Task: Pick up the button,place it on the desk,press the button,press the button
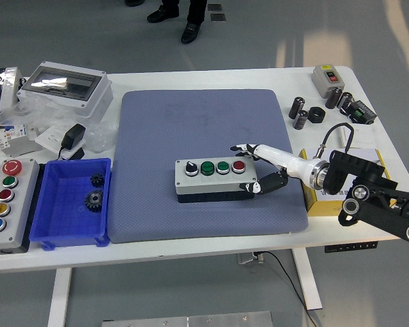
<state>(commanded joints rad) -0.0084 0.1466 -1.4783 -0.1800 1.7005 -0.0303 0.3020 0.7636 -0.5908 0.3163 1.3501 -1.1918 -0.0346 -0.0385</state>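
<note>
- As the button box (214,180) already lies flat on the blue pad (204,136), the pick-up and placing steps appear complete; whether either press has been made cannot be told.
- Room: a grey floor lies beyond the far edge of the counter (258,242), where a person's dark shoes (190,30) stand.
- Counter: white, with the blue pad covering its middle.
- Left side: a clear-lidded enclosure (64,85), a blue bin (71,235) holding two gears, and a second button station (5,204) at the near left edge.
- Right side: a small grey switch box (326,76) and dark cylindrical parts (299,112) near the far corner.
- Button box: grey, carrying a black knob, two green buttons and one red button in a row, lying near the pad's centre.
- Right robot hand (258,167): closed on the right end of the button box, fingers at the far edge, thumb at the near edge.
- Left robot hand: out of view.
</note>
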